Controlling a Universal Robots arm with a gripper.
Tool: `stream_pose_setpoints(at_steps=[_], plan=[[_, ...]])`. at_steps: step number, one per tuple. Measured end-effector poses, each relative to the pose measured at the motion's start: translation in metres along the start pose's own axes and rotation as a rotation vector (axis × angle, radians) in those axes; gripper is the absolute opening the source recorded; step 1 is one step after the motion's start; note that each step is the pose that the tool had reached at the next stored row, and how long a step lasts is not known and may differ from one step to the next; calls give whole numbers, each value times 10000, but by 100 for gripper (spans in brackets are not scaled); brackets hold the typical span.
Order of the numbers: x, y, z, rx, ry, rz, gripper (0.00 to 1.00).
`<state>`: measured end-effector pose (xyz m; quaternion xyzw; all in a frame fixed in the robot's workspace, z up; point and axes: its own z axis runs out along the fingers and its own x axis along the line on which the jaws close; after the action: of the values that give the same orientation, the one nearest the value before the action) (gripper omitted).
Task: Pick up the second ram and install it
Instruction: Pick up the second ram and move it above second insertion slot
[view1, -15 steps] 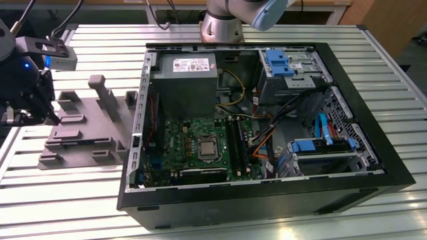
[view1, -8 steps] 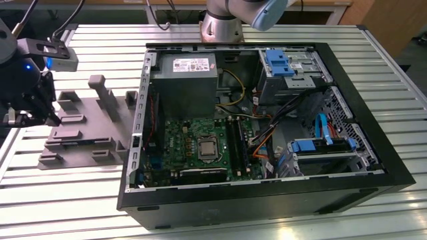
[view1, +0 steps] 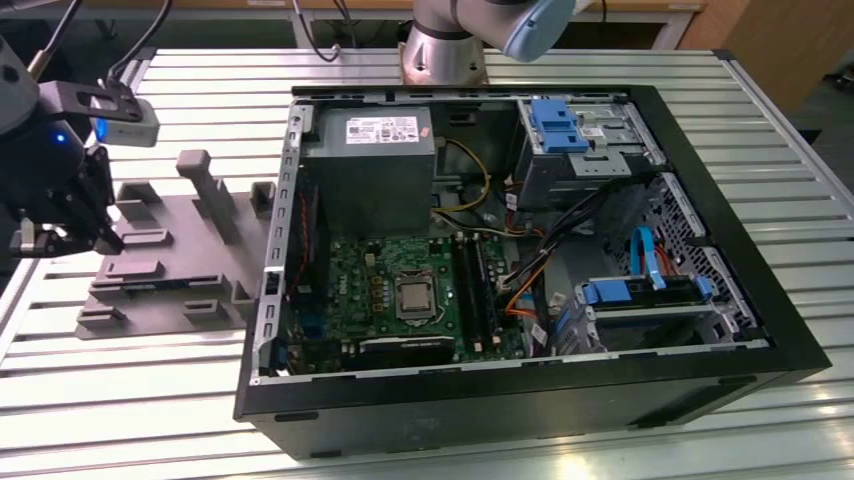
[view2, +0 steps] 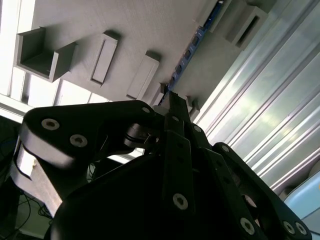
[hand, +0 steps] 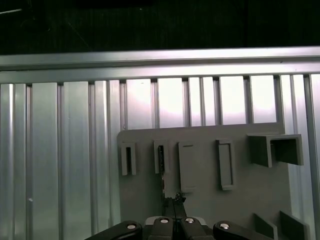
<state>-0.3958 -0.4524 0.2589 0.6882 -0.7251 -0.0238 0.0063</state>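
We're seeing bare-metal table slats (view1: 160, 420), ribbed, bright and glossy, holder block (hand: 200, 200) in matt grey plastic, faintly grainy, gripper (view2: 172, 100) links smooth satin black, shiny screw heads, computer case (view1: 534, 410) matt black.

Arm (view1: 454, 45): silver-grey cylindrical joint housing with a pale blue end cap, at twelve o'clock in the exterior view.
Wrist end, at nine o'clock: black body, small blue light, grey box-shaped camera housing (view1: 118, 110), thin black cables (view1: 131, 58).
Gripper (view2: 173, 100): matt black bar linkages with rounded ends and silver round-headed screws at the pivots, seen in the second wrist view.
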Motion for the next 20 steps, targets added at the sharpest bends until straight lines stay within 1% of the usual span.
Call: stream_pose_setpoints(at_steps=[12,20], plan=[[-1,-46,45,-1,1,0,11],[0,-50,85,0,0,-1,11]])
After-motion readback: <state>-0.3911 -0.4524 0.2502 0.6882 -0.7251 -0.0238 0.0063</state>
